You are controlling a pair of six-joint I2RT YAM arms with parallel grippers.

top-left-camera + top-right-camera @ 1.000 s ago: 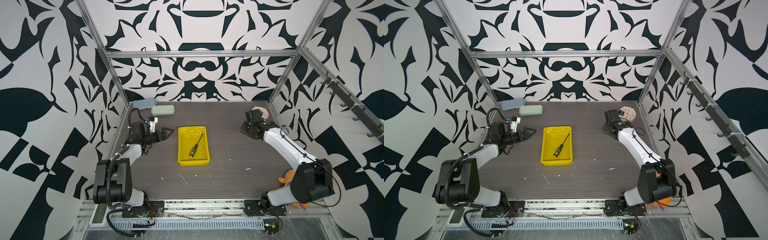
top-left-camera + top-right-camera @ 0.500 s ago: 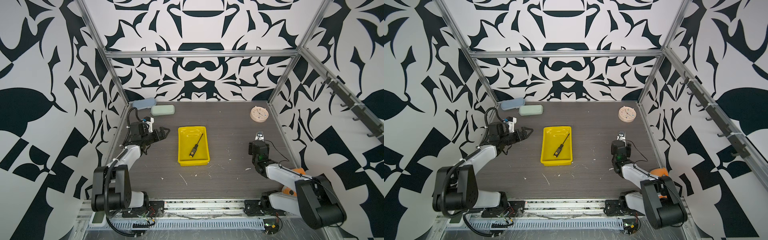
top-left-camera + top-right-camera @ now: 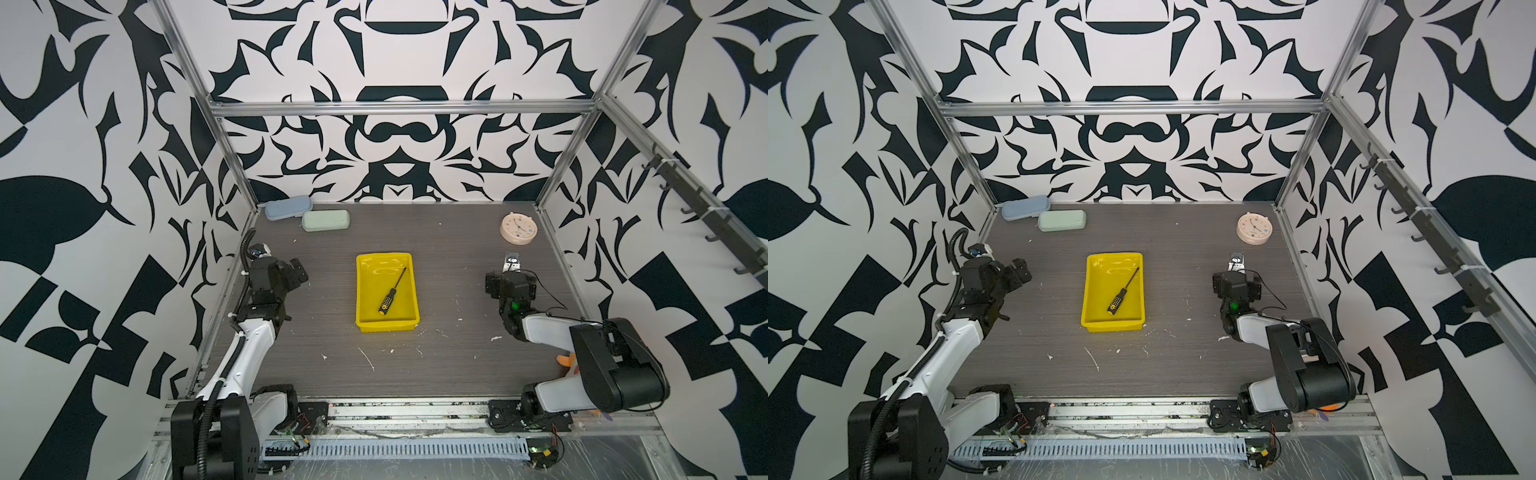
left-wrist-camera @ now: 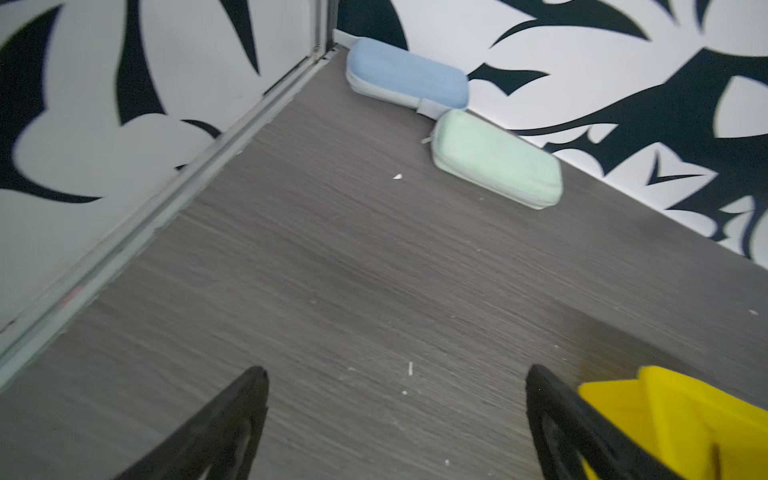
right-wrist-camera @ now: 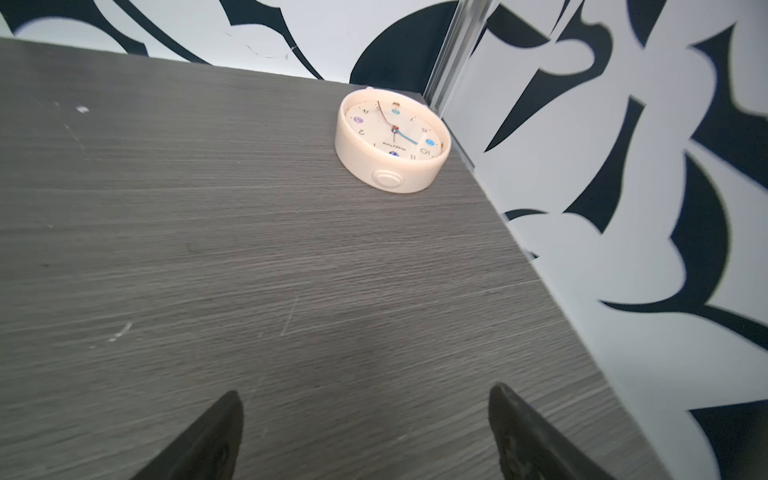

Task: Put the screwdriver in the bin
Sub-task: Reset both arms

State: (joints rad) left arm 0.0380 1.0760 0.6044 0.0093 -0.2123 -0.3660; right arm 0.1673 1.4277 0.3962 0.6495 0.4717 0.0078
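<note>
Screwdriver (image 3: 393, 291) lies flat inside the yellow bin (image 3: 360, 291) in both top views, handle toward the arm bases. Nothing touches it, and it is well apart from both grippers: off to the right of the left gripper (image 3: 278, 270) and off to the left of the right gripper (image 3: 512, 277). 1 second ago the right arm (image 3: 544, 332) stretched toward the far corner by the alarm clock (image 3: 518, 227), and the left gripper pointed at the bin. Both have since folded back toward their bases, while the screwdriver has not shifted. I judge the task done and the arms retiring. Count: 1 screwdriver, 1 bin, 1 clock, 2 zip cases, namely 1 pale blue case (image 3: 288, 208) and 1 pale green case (image 3: 325, 220), and 2 grippers.

Left wrist view: the jaws stand wide apart with only bare table (image 4: 374, 270) between them. A corner of the bin (image 4: 665, 409) sits just past the finger on this gripper's right. Both cases lie ahead, just beside each other.

Right wrist view: these jaws are also spread wide and empty. The clock (image 5: 392, 141) lies face up ahead of the gripper, near the cage corner.
</note>
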